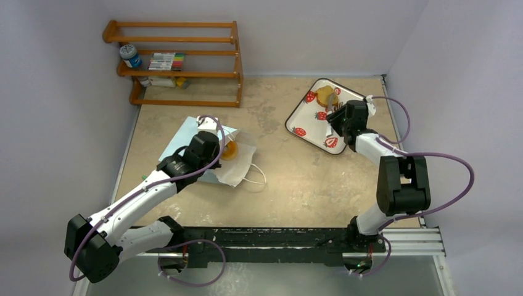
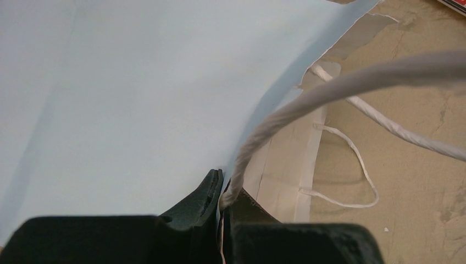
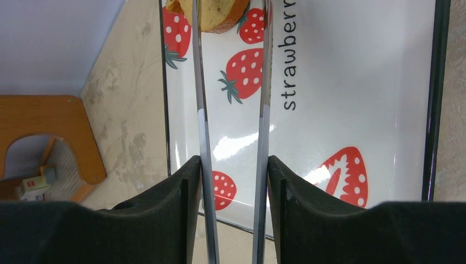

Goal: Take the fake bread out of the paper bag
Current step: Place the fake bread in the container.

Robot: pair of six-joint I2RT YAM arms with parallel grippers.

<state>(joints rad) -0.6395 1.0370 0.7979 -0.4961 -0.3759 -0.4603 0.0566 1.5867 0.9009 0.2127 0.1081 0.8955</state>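
Pale lavender walls point(image 1: 55, 92) are seen on three sides of a mottled beige bench point(image 1: 296, 179). Two white-and-black arms are bolted at its near edge. The left arm point(image 1: 139, 194) is stretched over the bench's left half, and the right arm point(image 1: 401, 179) is reached towards the far right corner. An orange wooden rack point(image 1: 210, 74), holding marker pens and a small jar, is stood against the far wall on the left.

A light blue paper bag point(image 1: 180, 140) is laid flat on the bench under the left arm, with its white-lined mouth turned to the right. A white strawberry-print tray point(image 1: 310, 125) is set at the far right. A pair of thin metal tongs point(image 3: 204, 137) is grasped in the right jaws above the tray. Its blades are pointed at a golden-brown toy bread piece point(image 3: 217, 14) resting at the tray's far end. The left jaws are clenched on a white cord handle point(image 2: 351, 81) at the bag's rim. An orange-tan round toy bread piece point(image 1: 229, 150) is seen in the mouth of the bag.
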